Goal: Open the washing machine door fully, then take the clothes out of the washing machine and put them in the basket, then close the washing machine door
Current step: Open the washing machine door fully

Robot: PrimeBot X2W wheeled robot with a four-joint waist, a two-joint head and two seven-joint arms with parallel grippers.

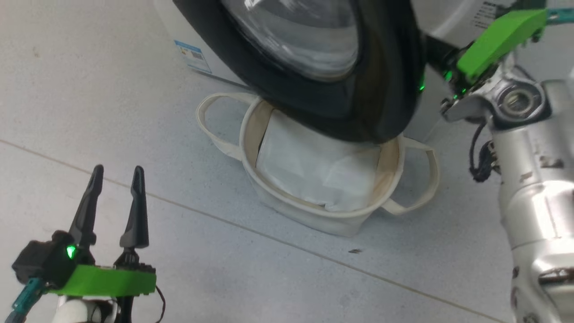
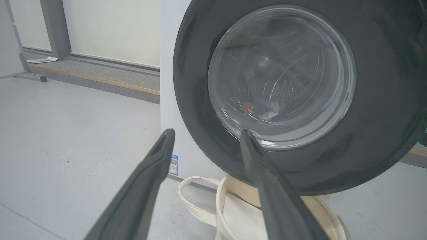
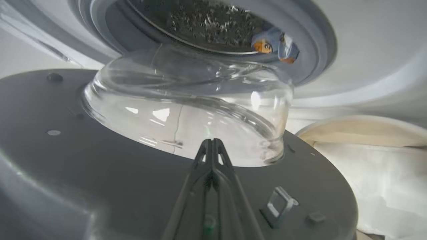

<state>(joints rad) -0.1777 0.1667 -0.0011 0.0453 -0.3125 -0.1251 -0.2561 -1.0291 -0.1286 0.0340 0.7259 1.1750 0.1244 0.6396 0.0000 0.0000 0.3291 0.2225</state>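
Left gripper (image 2: 206, 132) faces illegible blue label (image 2: 173, 165) on washing machine (image 2: 169, 100).

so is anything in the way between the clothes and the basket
Yes: the part-open washing machine door hangs over the basket, covering its far side. Its glass bowl sits between the shut right gripper and the clothes.

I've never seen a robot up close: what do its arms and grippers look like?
The left gripper and right gripper each have two long, dark grey fingers tapering to points, on a bright green plastic mount. A small green light glows by the left one, beside a teal cable. The right arm is scuffed silver metal with a looped black cable.
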